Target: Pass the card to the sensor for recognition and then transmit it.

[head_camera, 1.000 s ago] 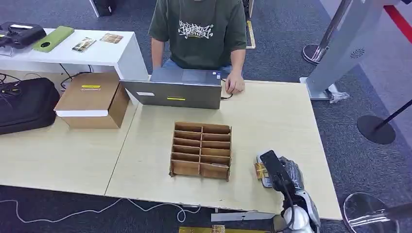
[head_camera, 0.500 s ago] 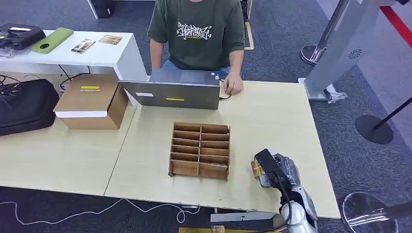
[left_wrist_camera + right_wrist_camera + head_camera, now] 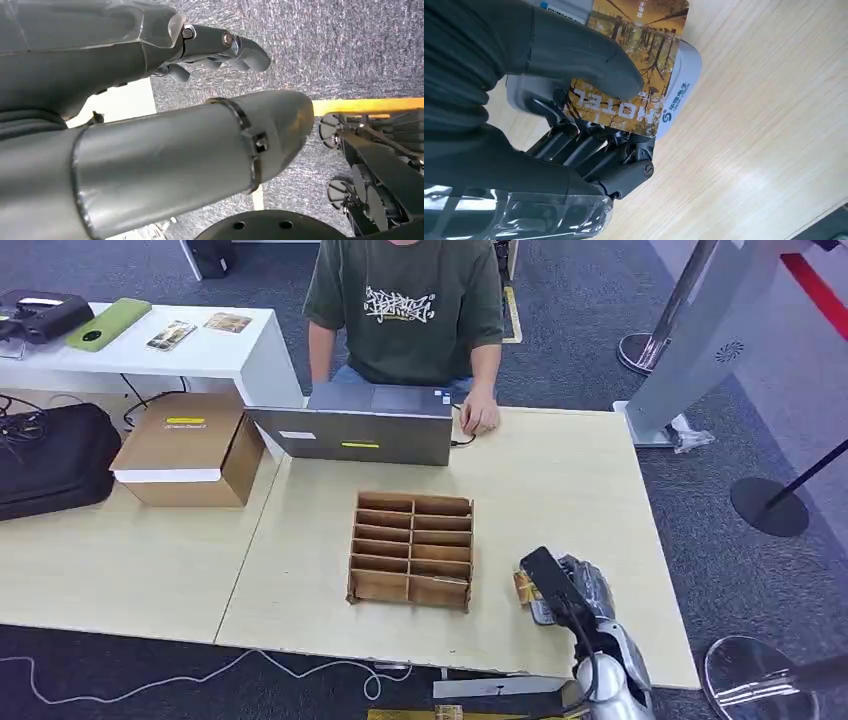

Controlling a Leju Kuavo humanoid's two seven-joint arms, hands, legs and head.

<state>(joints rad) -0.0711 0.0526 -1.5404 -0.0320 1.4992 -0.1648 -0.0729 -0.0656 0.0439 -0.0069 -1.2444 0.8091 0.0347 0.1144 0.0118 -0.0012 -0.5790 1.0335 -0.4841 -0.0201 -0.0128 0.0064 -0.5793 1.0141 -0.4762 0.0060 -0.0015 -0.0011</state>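
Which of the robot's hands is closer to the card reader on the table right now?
Right. The right hand pinches the card directly over the card reader. The left hand hangs off the table, above the carpet.

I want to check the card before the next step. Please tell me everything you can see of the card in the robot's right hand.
The card is a thin, flat, glossy rectangle printed with a golden-brown picture of bare trees and the word HOTEL in pale letters. The right hand holds it, with the thick grey thumb pressed on its printed face and the darker fingers beneath. It lies flat over the pale grey card reader on the light wooden table. In the head view only its orange edge shows beside the hand.
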